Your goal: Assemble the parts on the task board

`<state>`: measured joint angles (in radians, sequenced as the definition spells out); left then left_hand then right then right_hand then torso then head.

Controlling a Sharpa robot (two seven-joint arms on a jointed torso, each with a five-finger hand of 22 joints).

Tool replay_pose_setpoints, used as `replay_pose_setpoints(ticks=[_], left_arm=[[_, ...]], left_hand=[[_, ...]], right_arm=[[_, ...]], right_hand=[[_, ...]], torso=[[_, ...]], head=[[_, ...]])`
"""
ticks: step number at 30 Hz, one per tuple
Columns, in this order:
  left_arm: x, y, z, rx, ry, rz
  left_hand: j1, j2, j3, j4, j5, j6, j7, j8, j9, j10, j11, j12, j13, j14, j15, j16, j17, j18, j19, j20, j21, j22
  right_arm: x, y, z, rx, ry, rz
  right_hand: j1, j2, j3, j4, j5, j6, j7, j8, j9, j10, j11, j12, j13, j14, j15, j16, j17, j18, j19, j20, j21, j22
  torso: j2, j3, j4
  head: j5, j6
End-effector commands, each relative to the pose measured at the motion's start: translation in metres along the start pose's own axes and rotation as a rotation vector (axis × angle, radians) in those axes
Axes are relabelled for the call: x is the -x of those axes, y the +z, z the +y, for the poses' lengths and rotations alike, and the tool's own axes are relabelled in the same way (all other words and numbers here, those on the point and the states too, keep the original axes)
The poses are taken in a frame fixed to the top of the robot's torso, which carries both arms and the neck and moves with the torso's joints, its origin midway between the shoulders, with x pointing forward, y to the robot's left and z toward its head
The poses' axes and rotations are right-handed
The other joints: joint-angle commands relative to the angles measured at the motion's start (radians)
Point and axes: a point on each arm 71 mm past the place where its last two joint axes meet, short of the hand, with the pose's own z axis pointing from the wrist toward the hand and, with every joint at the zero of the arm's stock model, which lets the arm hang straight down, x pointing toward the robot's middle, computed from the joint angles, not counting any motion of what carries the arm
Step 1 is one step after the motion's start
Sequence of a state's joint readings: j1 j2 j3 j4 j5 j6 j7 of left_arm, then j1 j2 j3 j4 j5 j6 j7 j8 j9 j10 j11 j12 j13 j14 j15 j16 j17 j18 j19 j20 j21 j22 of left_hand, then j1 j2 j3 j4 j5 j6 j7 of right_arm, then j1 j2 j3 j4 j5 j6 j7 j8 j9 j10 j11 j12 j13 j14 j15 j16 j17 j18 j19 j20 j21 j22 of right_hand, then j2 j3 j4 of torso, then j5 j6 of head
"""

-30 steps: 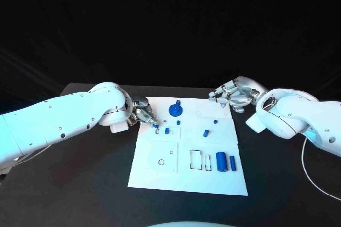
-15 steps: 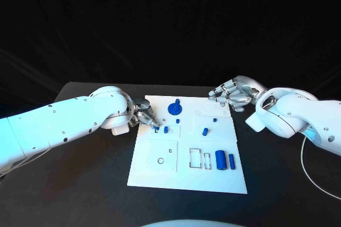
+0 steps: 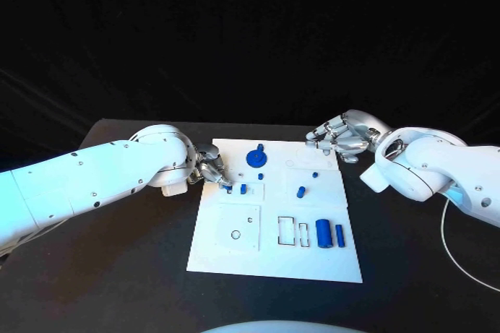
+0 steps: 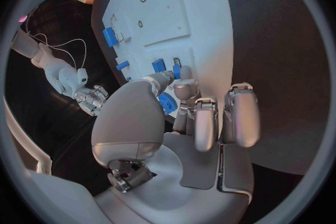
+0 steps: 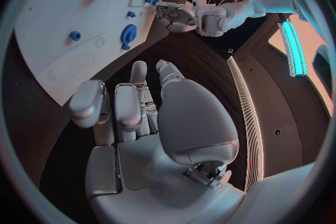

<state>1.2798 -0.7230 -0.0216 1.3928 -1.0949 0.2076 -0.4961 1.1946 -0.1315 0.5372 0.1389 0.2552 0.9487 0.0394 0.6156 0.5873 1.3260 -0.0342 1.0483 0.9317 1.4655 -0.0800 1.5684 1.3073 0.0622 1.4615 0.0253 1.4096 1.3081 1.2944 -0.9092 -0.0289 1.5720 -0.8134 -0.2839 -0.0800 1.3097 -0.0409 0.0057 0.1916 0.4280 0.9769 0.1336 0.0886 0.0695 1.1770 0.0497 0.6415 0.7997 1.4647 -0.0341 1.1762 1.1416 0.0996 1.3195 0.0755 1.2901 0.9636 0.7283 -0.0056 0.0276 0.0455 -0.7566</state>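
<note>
The white task board [image 3: 235, 257] lies mid-table. My left hand [image 3: 209, 170] is at its upper left edge and pinches a small blue part [image 3: 229, 189] between thumb and a fingertip, right beside a second small blue part [image 3: 243, 189]. The left wrist view shows that pinched part [image 4: 176, 71] between the fingertips, over the board [image 4: 175, 5]. A blue gear [image 3: 256, 159] stands near the board's top. My right hand [image 3: 339, 138] hovers at the board's upper right corner with its fingers curled in and nothing in them; its wrist view shows the gear off to one side of the fingers.
A blue cylinder [image 3: 324, 234] and a thin blue bar [image 3: 339, 236] lie at the board's lower right beside empty rectangular slots [image 3: 285, 232]. Small blue pegs [image 3: 301, 192] stand mid-board. A white cable [image 3: 459, 253] runs over the black table at the right.
The left hand's fingertips have edged the small blue part slightly down towards the board beside the second part. The right hand has kept still.
</note>
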Motion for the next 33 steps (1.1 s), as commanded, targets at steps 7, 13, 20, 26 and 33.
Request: replay_pose_setpoints(ticks=[7, 13, 20, 26, 33], left_arm=[[-0.0052, 0.0005, 0.0011, 0.007, 0.046, 0.046], [-0.0065, 0.0000, -0.0003, -0.003, 0.052, 0.057], [-0.0071, 0.0001, -0.0029, -0.013, 0.052, 0.056], [-0.0085, 0.0021, -0.0048, -0.013, 0.056, 0.061], [-0.0098, 0.0048, -0.0061, -0.001, 0.061, 0.068]], left_hand=[[0.004, -0.003, 0.136, -0.131, 0.014, 0.013, -0.005, 0.004, -0.001, 0.013, -0.003, 0.003, 0.003, 0.105, -0.010, 0.002, 0.263, -0.016, 0.021, -0.004, 0.008, 0.095], [0.002, -0.005, 0.138, -0.132, 0.017, 0.014, -0.005, 0.004, -0.002, 0.014, -0.004, 0.004, 0.004, 0.105, -0.010, 0.002, 0.263, -0.016, 0.022, -0.004, 0.008, 0.096], [0.001, -0.007, 0.139, -0.134, 0.020, 0.016, -0.005, 0.003, -0.003, 0.016, -0.004, 0.005, 0.005, 0.105, -0.010, 0.002, 0.263, -0.016, 0.021, -0.004, 0.007, 0.095], [0.001, -0.007, 0.139, -0.134, 0.020, 0.016, -0.005, 0.003, -0.003, 0.016, -0.004, 0.005, 0.005, 0.105, -0.010, 0.002, 0.263, -0.016, 0.021, -0.004, 0.007, 0.095], [-0.002, -0.006, 0.141, -0.132, 0.023, 0.019, -0.005, 0.002, -0.004, 0.017, -0.004, 0.004, 0.005, 0.105, -0.010, 0.002, 0.263, -0.014, 0.019, -0.004, 0.003, 0.091]], right_arm=[[-0.0016, 0.0000, 0.0008, 0.009, 0.001, 0.015], [-0.0016, 0.0000, 0.0006, 0.008, 0.001, 0.017], [-0.0017, 0.0001, 0.0006, 0.009, 0.000, 0.018], [-0.0017, 0.0000, 0.0006, 0.009, 0.000, 0.018], [-0.0015, -0.0003, 0.0004, 0.008, 0.000, 0.017]], right_hand=[[0.005, 0.003, -0.003, 0.000, 0.000, 0.001, 0.003, 0.007, 0.000, -0.006, -0.003, -0.005, -0.002, 0.023, 0.003, -0.007, 0.000, 0.016, -0.007, -0.003, -0.005, -0.001], [0.005, 0.003, -0.003, 0.000, 0.000, 0.001, 0.003, 0.007, 0.000, -0.006, -0.003, -0.005, -0.002, 0.023, 0.003, -0.007, 0.000, 0.016, -0.007, -0.003, -0.005, -0.001], [0.005, 0.003, -0.003, 0.000, 0.000, 0.001, 0.003, 0.007, 0.000, -0.006, -0.003, -0.005, -0.002, 0.023, 0.003, -0.007, 0.000, 0.016, -0.007, -0.003, -0.005, -0.001], [0.005, 0.003, -0.003, 0.000, 0.000, 0.001, 0.003, 0.007, 0.000, -0.006, -0.003, -0.005, -0.002, 0.023, 0.003, -0.007, 0.000, 0.016, -0.007, -0.003, -0.005, -0.001], [0.005, 0.003, -0.003, 0.000, 0.000, 0.001, 0.003, 0.007, 0.000, -0.006, -0.003, -0.005, -0.002, 0.023, 0.003, -0.007, 0.000, 0.016, -0.007, -0.003, -0.005, -0.001]], torso=[[0.001, -0.0014, 0.0013], [0.000, -0.0004, 0.0000], [0.000, -0.0001, 0.0000], [0.000, 0.0008, -0.0009], [0.000, 0.0006, -0.0001]], head=[[0.000, -0.003], [0.001, -0.006], [0.001, -0.006], [0.003, -0.008], [0.001, -0.009]])
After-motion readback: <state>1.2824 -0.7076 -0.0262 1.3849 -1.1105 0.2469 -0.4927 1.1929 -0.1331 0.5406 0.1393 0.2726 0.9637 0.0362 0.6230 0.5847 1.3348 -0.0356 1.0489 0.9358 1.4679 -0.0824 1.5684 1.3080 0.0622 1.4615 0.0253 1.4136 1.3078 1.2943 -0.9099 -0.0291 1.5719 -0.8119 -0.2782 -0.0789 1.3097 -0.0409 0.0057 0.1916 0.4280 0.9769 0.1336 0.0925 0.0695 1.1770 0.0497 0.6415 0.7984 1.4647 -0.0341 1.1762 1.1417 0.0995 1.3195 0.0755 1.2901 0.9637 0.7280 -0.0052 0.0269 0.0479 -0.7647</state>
